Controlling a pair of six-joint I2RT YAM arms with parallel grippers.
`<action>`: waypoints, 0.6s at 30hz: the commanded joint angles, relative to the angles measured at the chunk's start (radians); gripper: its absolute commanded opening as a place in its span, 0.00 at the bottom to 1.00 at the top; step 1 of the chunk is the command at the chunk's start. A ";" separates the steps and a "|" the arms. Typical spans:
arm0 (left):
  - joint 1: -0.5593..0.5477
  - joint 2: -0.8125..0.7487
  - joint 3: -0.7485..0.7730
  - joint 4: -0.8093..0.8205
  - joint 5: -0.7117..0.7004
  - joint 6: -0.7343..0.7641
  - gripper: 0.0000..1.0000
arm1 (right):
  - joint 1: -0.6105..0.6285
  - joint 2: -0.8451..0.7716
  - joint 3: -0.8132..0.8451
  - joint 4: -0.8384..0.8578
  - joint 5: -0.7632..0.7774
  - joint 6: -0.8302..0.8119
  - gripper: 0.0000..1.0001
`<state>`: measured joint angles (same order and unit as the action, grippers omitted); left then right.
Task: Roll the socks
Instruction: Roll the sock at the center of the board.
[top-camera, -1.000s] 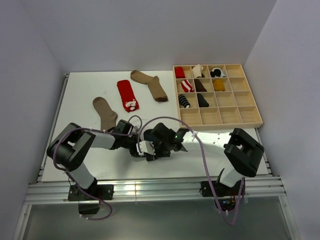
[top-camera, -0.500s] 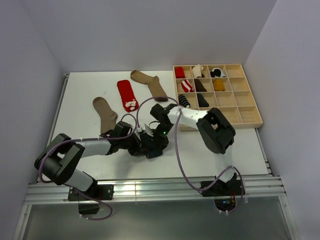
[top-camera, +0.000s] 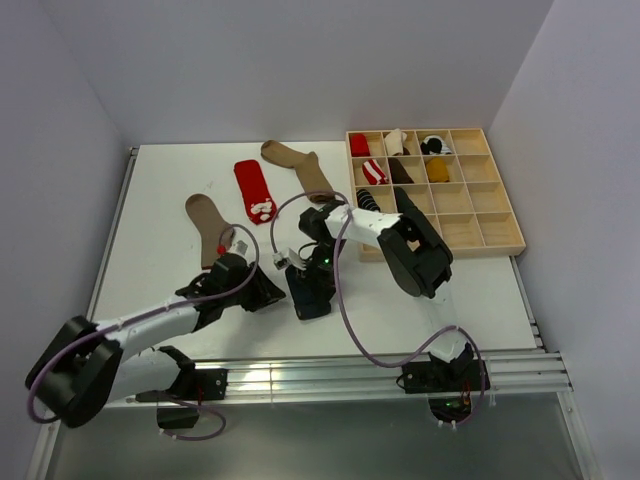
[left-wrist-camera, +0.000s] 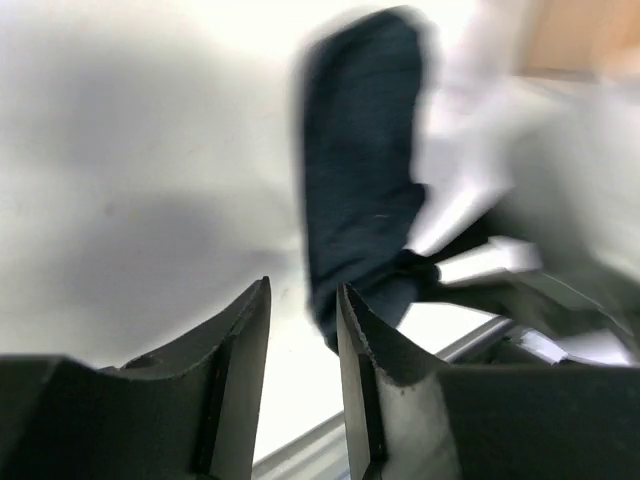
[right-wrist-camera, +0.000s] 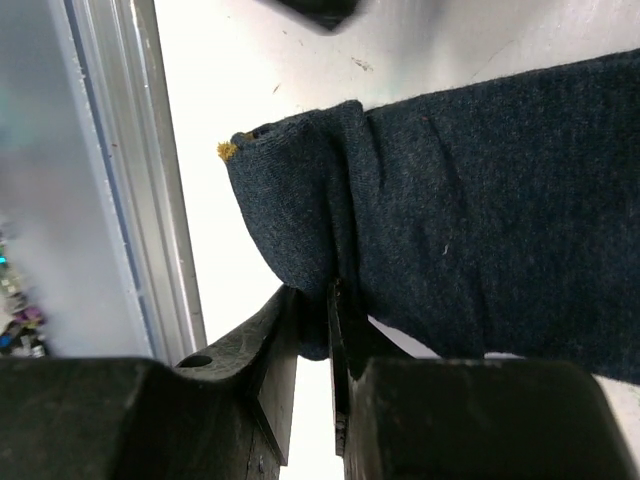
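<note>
**Grip on navy sock with right pincer; left pincer holding nothing**

My right pincer is clamped on the navy sock. In the right wrist view both fingers press a fold of its dark fabric at lower centre. The rest of the sock runs off the right edge of the frame, and a fleck of yellow thread shows at its corner.

From above, the navy sock lies on the white bench, low in the middle of the frame. My right pincer comes down onto it from the upper right.

My left pincer sits just left of the sock. Its fingers stand a narrow gap apart with nothing between them. That wrist view is blurred, with the sock ahead at upper centre, apart from the fingertips.

Three more socks lie flat in the upper left part of the bench:
- a tan sock, nearest my left arm
- a red sock with a white motif
- a brown sock, farthest up

A wooden tray sits at upper right, with rolled socks in its upper-left compartments.
</note>
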<state>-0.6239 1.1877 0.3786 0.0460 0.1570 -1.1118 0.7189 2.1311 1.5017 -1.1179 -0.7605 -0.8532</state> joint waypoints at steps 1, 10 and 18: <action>-0.046 -0.124 0.000 0.034 -0.152 0.191 0.38 | -0.007 0.064 0.054 -0.077 0.070 -0.006 0.21; -0.183 -0.286 -0.041 0.219 -0.220 0.455 0.45 | -0.018 0.185 0.204 -0.189 -0.005 -0.007 0.21; -0.301 -0.102 -0.017 0.321 -0.280 0.541 0.46 | -0.032 0.240 0.253 -0.221 -0.023 0.013 0.21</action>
<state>-0.8841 1.0348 0.3412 0.2844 -0.0753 -0.6540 0.6918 2.3363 1.7264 -1.3590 -0.8253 -0.8314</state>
